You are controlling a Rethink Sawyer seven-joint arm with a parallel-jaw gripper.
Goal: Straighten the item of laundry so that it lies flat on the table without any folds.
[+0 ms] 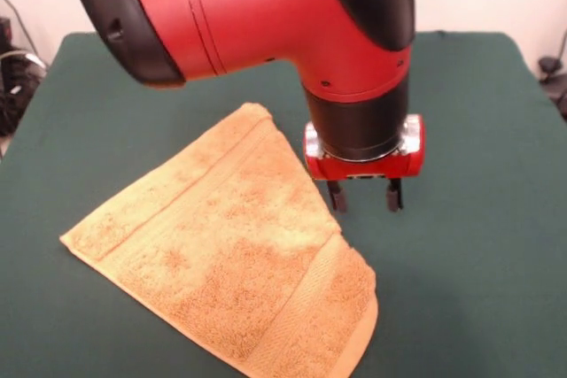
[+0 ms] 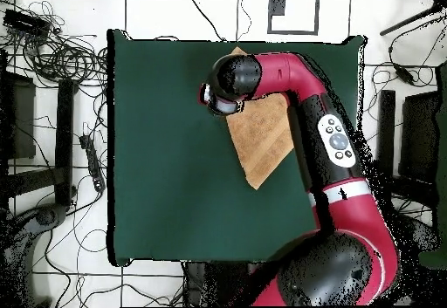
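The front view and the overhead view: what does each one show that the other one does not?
Only the front view shows the gripper, open, its fingers over bare table beside the towel, and the towel's woven bands. Only the overhead view shows the whole table, the cables on the floor and the arm covering part of the towel. Both show the towel in an uneven shape, so seemingly not fully spread.

One towel can be seen on one green table. Two flat bands are woven into the towel, one near its far left edge and one near its near right edge. One red and black arm is seen, with one gripper at its end. Two dark fingers are counted on the gripper, with a gap between them. Many cables are seen on the floor; they cannot be counted.
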